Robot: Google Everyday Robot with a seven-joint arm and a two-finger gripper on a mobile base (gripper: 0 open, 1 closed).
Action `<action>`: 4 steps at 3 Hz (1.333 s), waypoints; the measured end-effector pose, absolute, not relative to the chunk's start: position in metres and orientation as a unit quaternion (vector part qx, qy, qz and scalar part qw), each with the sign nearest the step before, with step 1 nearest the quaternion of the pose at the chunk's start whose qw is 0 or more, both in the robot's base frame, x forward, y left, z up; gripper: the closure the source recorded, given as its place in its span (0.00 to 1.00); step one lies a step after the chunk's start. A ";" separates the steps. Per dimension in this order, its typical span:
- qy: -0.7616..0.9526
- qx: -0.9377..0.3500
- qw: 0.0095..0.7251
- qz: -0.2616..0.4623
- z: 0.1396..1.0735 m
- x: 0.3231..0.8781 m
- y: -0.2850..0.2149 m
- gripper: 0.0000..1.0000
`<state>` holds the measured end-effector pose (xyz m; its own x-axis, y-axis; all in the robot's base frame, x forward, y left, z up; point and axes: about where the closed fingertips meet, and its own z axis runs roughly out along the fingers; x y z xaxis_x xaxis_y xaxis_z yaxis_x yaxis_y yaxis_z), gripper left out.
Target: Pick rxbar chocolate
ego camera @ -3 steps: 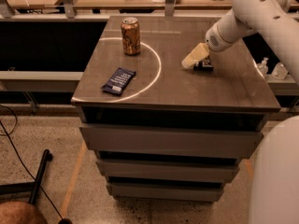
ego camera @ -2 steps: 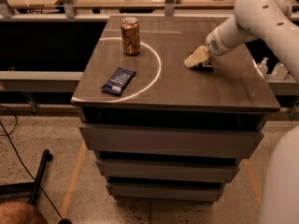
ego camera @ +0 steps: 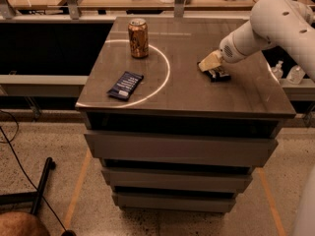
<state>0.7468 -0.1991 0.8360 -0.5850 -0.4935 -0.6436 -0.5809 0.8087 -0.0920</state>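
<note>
End effector (ego camera: 210, 62) low over rxbar chocolate (ego camera: 220, 74), grip state cannot be told, small flat black wrapped bar, light print patches

Cabinet top: can, two bars, one gripper.
A can (ego camera: 138, 37) is stood at the back left of the cabinet top (ego camera: 197, 98); a long bar (ego camera: 125, 85) is laid before it, near the front left edge. A small bar (ego camera: 219, 74) is laid well apart on the right, with the gripper (ego camera: 210, 62) positioned over its left end.
</note>
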 end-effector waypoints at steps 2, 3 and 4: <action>0.874 -0.328 0.350 0.076 0.854 0.744 -0.189 1.00; 0.804 -0.432 0.391 0.122 0.933 0.722 -0.148 1.00; 0.763 -0.485 0.406 0.138 0.972 0.710 -0.129 1.00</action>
